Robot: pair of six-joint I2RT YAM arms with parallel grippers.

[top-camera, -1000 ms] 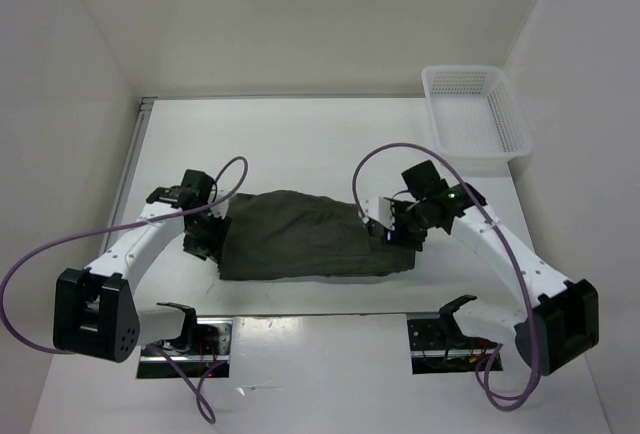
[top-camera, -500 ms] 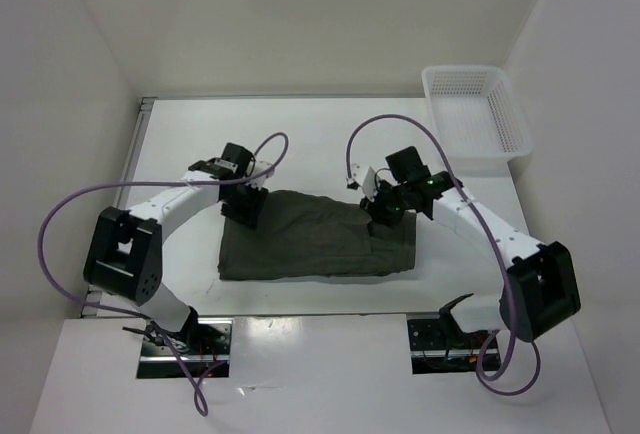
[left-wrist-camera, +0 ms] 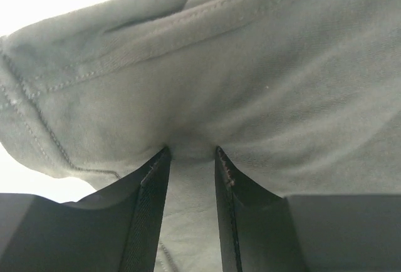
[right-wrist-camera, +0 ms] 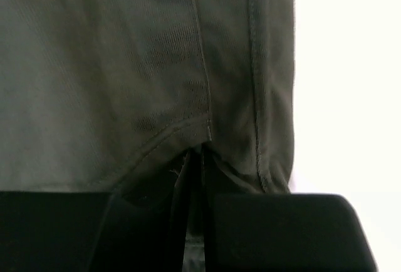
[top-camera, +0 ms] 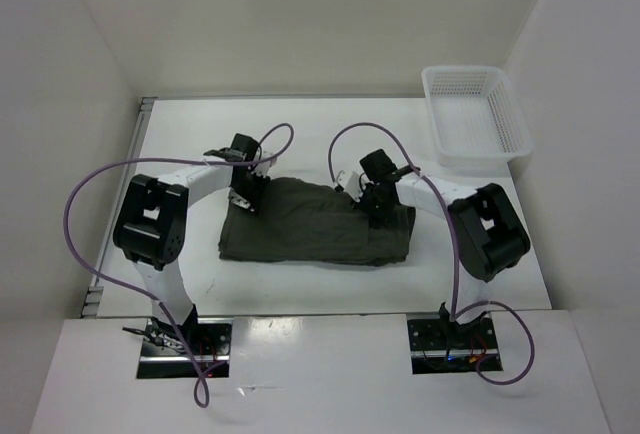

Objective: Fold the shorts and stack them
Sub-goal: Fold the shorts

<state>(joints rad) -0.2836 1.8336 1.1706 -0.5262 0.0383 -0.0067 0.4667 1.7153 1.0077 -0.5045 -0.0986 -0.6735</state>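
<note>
Shorts [top-camera: 315, 236] lie mid-desk [top-camera: 300, 134], long axis running left to right, stretching toward me from both pincers: my left pincer [top-camera: 244, 199] clenched on the far-left edge, my right pincer [top-camera: 379, 211] clenched on the far-right edge.

Olive shorts [top-camera: 310, 232] are lying across the middle of the bench [top-camera: 300, 134], left end effector [top-camera: 243, 199] and right end effector [top-camera: 378, 209] clamping their far corners. Bare bench is showing behind and in front of the cloth. White basket [top-camera: 478, 151] is blocking the far right corner. Purple cables [top-camera: 360, 125] are looping over the far strip; walls [top-camera: 90, 74] are closing both sides.
</note>
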